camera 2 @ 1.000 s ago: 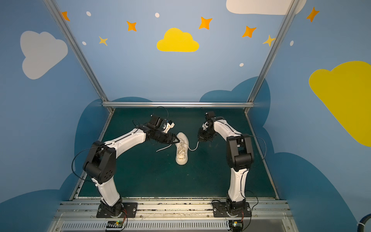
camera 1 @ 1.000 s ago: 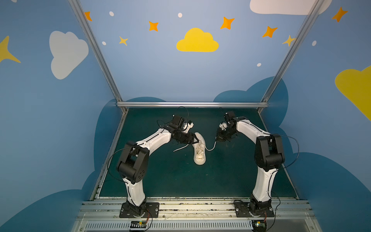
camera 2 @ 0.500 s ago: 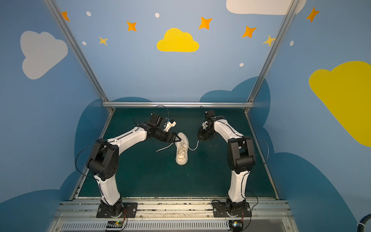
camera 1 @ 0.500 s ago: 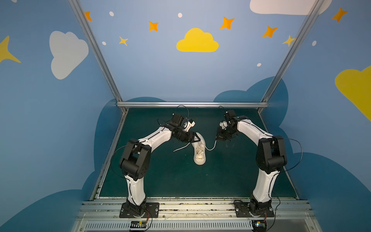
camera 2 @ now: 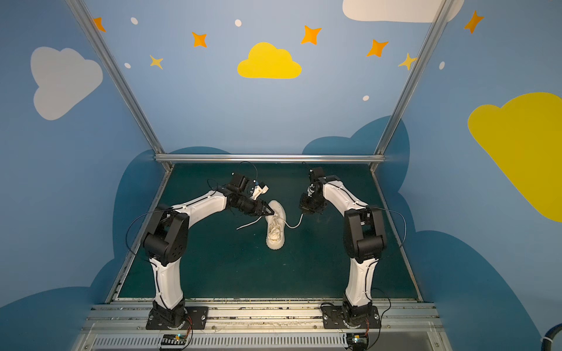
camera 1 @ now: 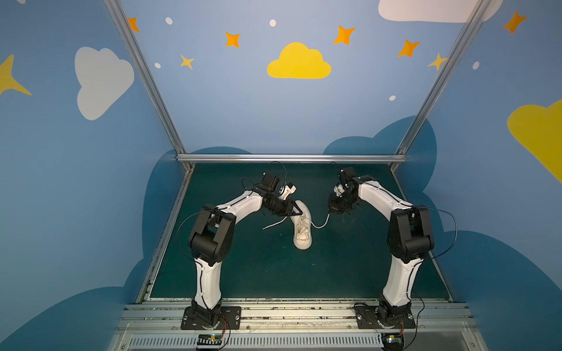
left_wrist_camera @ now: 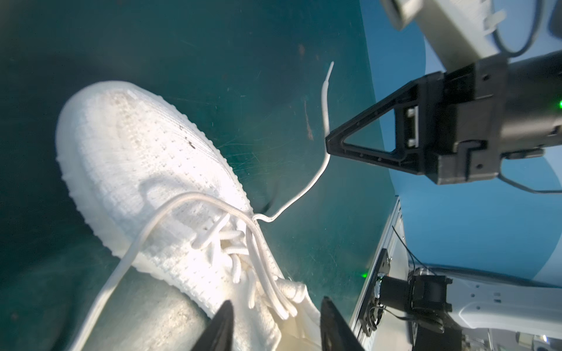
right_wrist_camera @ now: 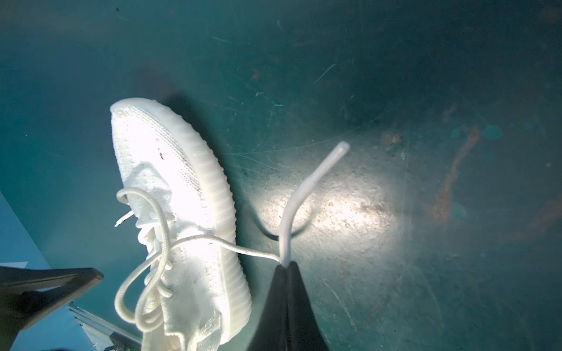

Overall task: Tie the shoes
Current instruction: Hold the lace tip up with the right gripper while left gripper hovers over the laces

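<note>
Here, the off-white sneaker lies on the green mat between the two grippers. Its front half sits directly beneath the left gripper, whose jaws stand apart astride the crossed laces, pinching nothing. The right gripper, just beside the sole, is clamped on one lace end. A hard pull could drag the light shoe or slip that lace free. The left jaws, closing, may catch two strands or the knit. Those laces, looped loosely across one another, crowd the pick.
</note>
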{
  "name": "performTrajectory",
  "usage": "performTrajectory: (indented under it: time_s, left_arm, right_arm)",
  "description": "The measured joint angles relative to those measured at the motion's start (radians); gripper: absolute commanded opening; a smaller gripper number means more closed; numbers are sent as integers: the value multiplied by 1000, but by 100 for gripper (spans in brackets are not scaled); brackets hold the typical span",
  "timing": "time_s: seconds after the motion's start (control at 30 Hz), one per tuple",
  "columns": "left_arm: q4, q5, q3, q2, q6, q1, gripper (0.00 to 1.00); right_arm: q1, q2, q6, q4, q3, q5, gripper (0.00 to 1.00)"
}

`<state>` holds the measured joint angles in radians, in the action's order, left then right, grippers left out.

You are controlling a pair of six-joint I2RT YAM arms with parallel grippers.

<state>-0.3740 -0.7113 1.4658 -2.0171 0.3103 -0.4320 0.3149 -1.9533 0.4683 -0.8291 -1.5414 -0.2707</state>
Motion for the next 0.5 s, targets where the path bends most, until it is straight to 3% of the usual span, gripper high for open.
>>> performTrajectory:
  time_s: [0.5]
  left_arm:
    - [-58,-19,87,-95,13,-16,40]
  right_arm:
    - [4,3,-5,-15,-34,3,0]
